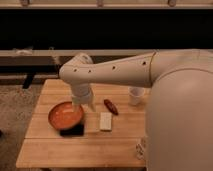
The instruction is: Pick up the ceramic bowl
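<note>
The ceramic bowl (65, 115) is wide, shallow and glossy orange. It sits on the left part of the wooden table (75, 150). My white arm reaches in from the right and bends down over the table. The gripper (80, 105) hangs well above the bowl's far right rim. The gripper is in view below the wrist. A dark shape (73, 132) lies at the bowl's near edge; I cannot tell what it is.
A small white cup (135, 95) stands at the right of the table. A reddish-brown oblong item (111, 106) and a white rectangular item (105, 121) lie right of the bowl. A small pale object (141, 148) is at the front right edge. My body fills the right side.
</note>
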### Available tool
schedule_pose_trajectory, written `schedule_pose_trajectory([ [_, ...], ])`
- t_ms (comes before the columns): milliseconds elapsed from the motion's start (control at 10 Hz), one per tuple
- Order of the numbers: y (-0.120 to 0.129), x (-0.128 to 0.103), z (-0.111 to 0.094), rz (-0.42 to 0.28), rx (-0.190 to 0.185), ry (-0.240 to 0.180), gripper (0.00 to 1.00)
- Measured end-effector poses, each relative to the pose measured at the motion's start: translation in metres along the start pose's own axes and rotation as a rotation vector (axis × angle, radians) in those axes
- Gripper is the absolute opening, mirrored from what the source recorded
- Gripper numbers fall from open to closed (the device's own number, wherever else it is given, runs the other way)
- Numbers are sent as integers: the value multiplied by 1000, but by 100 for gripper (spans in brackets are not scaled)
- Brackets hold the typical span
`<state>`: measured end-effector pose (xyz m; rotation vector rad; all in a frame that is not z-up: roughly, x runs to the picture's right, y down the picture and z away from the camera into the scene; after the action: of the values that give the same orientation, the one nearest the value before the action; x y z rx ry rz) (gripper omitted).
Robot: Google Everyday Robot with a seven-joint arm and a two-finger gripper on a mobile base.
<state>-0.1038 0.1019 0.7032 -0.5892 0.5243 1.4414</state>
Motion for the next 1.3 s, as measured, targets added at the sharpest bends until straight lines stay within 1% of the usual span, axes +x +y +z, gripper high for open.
schedule_pose_trajectory([
  [500, 0, 0, 0, 0, 0, 0, 65],
  [700, 1, -4, 5, -4, -2, -3, 65],
  [900, 21, -19, 28, -19, -16, -11, 65],
  [1100, 21, -27, 56, -14, -2, 6, 65],
  [1200, 31, -31, 76, -22, 5, 28, 65],
  [1300, 32, -32, 89, -23, 20, 49, 65],
])
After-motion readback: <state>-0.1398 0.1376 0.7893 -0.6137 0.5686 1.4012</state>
